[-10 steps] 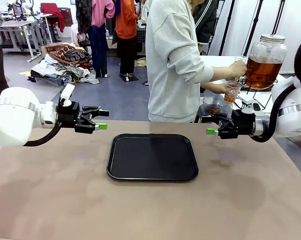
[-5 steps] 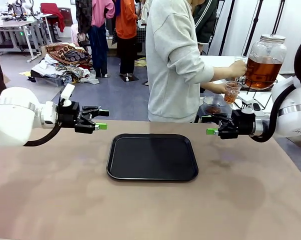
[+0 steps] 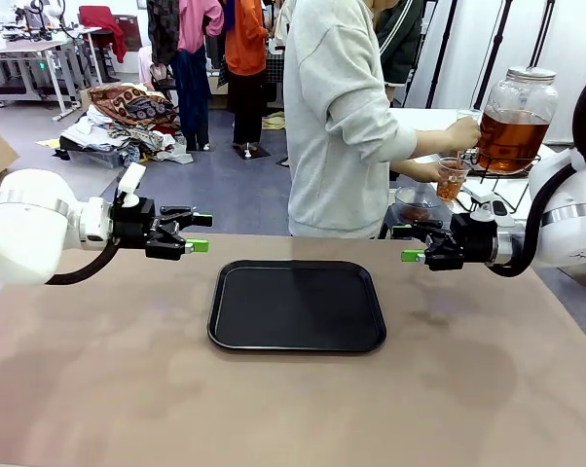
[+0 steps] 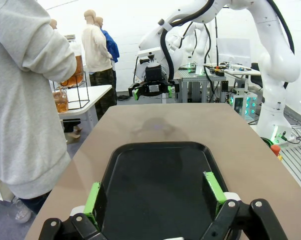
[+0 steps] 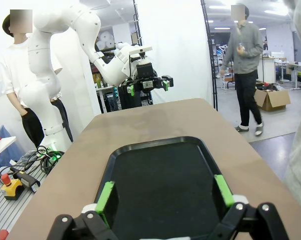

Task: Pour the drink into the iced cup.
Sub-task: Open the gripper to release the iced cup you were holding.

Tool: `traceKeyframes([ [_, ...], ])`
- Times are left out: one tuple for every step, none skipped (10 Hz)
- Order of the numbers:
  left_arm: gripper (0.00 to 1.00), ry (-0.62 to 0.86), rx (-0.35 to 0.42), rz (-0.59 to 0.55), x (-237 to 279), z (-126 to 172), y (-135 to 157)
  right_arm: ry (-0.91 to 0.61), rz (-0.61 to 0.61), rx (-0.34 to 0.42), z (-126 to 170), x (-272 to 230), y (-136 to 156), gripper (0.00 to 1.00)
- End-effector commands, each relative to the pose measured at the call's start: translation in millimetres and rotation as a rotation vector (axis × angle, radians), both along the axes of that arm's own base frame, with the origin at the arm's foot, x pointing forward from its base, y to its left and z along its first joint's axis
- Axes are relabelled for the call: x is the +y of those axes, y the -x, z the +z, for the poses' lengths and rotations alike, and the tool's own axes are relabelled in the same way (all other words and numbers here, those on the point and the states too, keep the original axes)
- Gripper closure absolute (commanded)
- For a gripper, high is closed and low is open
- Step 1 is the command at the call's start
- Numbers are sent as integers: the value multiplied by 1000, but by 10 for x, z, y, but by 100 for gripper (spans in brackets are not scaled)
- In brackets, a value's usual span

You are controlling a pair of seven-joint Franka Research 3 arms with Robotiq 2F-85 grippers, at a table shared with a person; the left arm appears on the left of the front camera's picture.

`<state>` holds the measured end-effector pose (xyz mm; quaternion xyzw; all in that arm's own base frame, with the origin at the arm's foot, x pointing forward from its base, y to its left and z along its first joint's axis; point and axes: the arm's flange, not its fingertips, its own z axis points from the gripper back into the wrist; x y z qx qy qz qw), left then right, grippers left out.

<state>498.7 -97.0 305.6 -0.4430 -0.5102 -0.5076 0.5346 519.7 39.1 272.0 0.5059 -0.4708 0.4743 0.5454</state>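
Surface: brown surface [image 3: 98,389] carrying a black tray [image 3: 297,305] at its middle, nothing on it.
Left end effector [image 3: 198,233]: hovering left of the tray, fingers spread, holding nothing.
Right end effector [image 3: 406,244]: hovering right of the tray, fingers spread, holding nothing.
Person: standing at the far side, turned toward a side table, one hand [image 3: 462,131] at a glass dispenser jar [image 3: 514,119].
Drink: amber drink [image 3: 510,137] fills the jar's lower part; some sits in a clear cup [image 3: 452,178] held just beside the jar.
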Motion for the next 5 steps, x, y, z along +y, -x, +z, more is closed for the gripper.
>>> traceKeyframes([
  [0, 2, 7, 13, -31, 13, -18, 1, 1, -2, 20, 4, -7, 0],
  [0, 2, 7, 13, -31, 13, -18, 1, 1, -2, 20, 4, -7, 0],
  [0, 2, 7, 13, -31, 13, -18, 1, 1, -2, 20, 4, -7, 0],
  [0, 2, 7, 13, -31, 13, -18, 1, 1, -2, 20, 4, -7, 0],
  [0, 2, 7, 13, -31, 13, -18, 1, 1, -2, 20, 4, -7, 0],
])
